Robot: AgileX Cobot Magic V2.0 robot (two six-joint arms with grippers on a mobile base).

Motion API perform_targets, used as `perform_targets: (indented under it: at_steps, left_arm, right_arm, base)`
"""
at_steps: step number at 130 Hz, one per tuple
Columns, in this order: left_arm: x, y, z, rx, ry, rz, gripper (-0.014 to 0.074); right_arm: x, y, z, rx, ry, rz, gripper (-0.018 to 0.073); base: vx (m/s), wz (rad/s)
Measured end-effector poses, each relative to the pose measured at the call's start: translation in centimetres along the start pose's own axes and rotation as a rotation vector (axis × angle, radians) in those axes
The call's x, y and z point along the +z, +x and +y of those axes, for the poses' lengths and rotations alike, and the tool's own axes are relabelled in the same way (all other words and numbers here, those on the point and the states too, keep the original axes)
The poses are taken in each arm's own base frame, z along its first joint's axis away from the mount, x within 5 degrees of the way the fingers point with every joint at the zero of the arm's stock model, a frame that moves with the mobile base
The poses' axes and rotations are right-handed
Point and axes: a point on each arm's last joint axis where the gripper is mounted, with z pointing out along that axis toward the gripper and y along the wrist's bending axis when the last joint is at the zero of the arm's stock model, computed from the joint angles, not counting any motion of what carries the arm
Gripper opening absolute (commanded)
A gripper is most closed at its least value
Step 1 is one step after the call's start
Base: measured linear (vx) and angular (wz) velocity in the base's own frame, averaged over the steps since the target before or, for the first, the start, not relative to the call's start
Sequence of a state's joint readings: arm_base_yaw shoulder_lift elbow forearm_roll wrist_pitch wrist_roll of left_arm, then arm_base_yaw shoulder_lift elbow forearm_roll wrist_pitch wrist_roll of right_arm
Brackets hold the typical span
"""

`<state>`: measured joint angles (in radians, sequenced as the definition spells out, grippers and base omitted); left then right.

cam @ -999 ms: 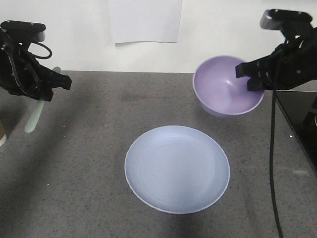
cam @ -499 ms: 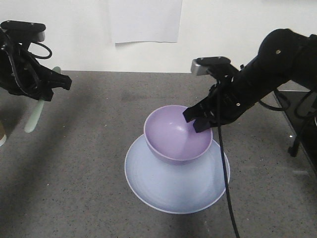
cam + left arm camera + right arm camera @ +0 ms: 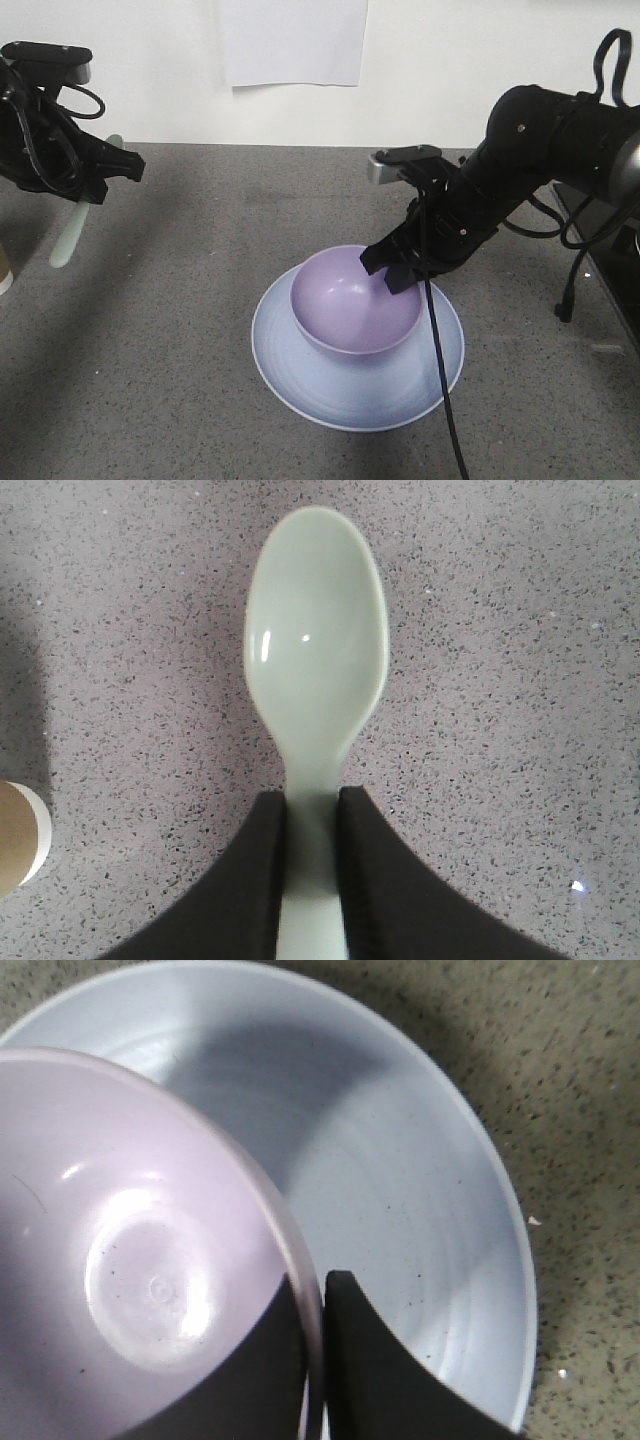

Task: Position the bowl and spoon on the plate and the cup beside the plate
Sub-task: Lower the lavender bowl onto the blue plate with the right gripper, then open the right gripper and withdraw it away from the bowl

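Observation:
The lavender bowl [image 3: 355,305] [image 3: 130,1260] sits on the pale blue plate [image 3: 300,375] [image 3: 420,1190] at the table's middle. My right gripper [image 3: 388,272] [image 3: 318,1360] is shut on the bowl's far right rim, one finger inside and one outside. At the far left my left gripper [image 3: 92,182] [image 3: 312,875] hangs above the table, shut on the handle of the mint-green spoon [image 3: 66,240] [image 3: 315,670], whose scoop points to the back. Only a sliver of the brown cup [image 3: 4,270] [image 3: 20,835] shows at the left edge.
The speckled grey tabletop [image 3: 160,360] spreads around the plate. A white sheet of paper [image 3: 292,42] hangs on the back wall. A dark object [image 3: 605,240] lies along the table's right edge, with the right arm's cable [image 3: 445,400] hanging in front of the plate.
The right arm carried the bowl from the back right, across and down onto the plate. The left arm with the spoon has not moved.

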<state>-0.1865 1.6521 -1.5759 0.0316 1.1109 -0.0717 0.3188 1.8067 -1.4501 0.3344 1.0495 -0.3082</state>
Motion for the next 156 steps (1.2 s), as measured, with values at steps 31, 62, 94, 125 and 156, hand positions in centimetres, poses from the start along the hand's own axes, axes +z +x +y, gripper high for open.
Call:
perform_targets:
  at_steps: [31, 62, 94, 125, 156]
  left_arm:
    - [0.0, 0.0, 0.0, 0.0, 0.0, 0.0, -0.0008]
    - [0.0, 0.0, 0.0, 0.0, 0.0, 0.0, -0.0008]
    - [0.0, 0.0, 0.0, 0.0, 0.0, 0.0, -0.0008]
    - [0.0, 0.0, 0.0, 0.0, 0.0, 0.0, -0.0008]
    - [0.0, 0.0, 0.0, 0.0, 0.0, 0.0, -0.0008]
  right_arm:
    - [1.3, 0.1, -0.4, -0.004, -0.005, 0.049, 0.006]
    - [2.0, 0.2, -0.6, -0.005, -0.009, 0.076, 0.0181]
    - [2.1, 0.2, -0.6, -0.004, -0.01, 0.081, 0.0349]
    - [0.0, 0.1, -0.3, -0.019, 0.032, 0.012, 0.0362]
    - [-6.3, 0.5, -1.3, 0.061, 0.182, -0.191, 0.0361]
  base:
    - [0.0, 0.0]
    - [0.0, 0.0]
    - [0.0, 0.0]
    - [0.0, 0.0]
    - [0.0, 0.0]
